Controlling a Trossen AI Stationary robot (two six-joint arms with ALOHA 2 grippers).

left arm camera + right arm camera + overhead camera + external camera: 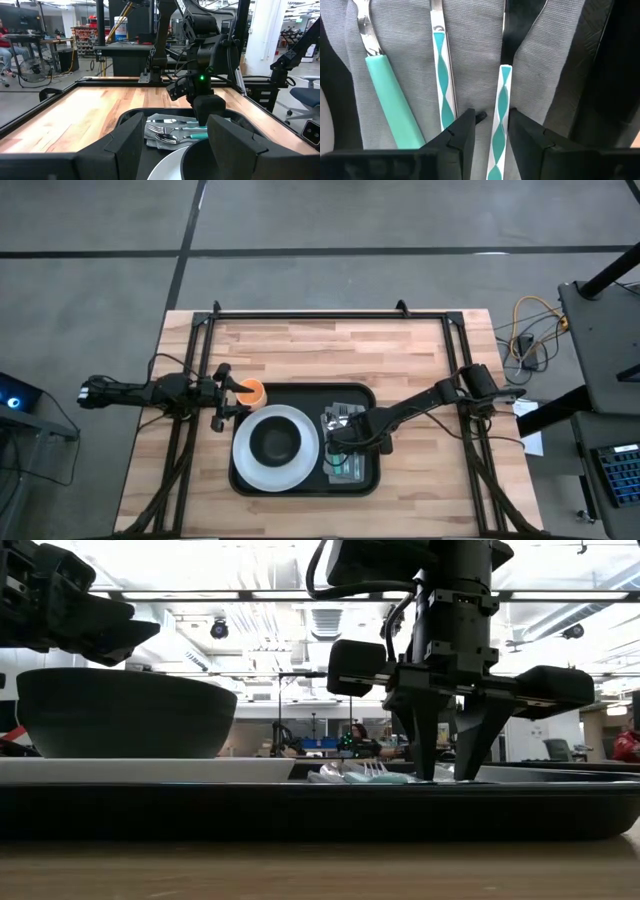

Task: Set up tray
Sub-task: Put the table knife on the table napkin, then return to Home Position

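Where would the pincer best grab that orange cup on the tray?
Probably by its side wall, coming in level from the table's left edge. The orange cup stands upright on the tray, and the left pincer already sits at that side of it, so its fingers could straddle it.

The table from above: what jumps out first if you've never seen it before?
The big black tray in the middle of the wooden table grabs the eye, with a white plate and dark bowl on its left half. On its right half, the right gripper straddles a teal-handled utensil lying on a grey napkin. The left gripper is at an orange cup in the tray's far-left corner.
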